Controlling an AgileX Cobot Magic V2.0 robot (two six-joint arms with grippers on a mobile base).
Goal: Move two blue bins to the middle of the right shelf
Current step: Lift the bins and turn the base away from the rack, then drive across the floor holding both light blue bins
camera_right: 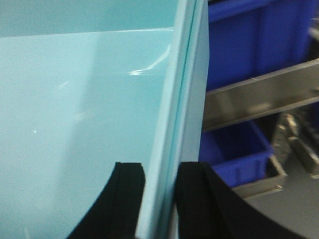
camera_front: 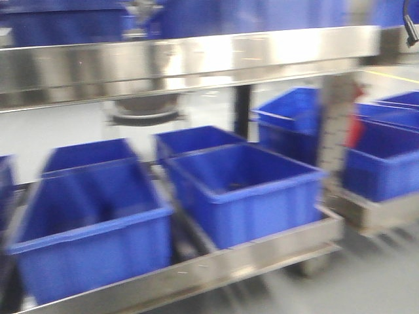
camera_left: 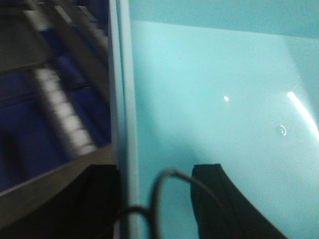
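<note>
Right pincer [camera_right: 160, 199] is pinching the wall of a largely cropped bin [camera_right: 75, 124]; left pincer [camera_left: 157, 199], spread, is straddling it.

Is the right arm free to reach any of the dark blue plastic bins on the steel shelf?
Probably not: the right hand is clamped on the wall of a pale teal plastic bin, which the left hand also straddles; it must release first.

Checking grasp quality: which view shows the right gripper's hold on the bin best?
Right wrist view: the right gripper has its jaws on either side of the pale bin wall. The left wrist view shows only the left gripper; the front view shows neither.
</note>
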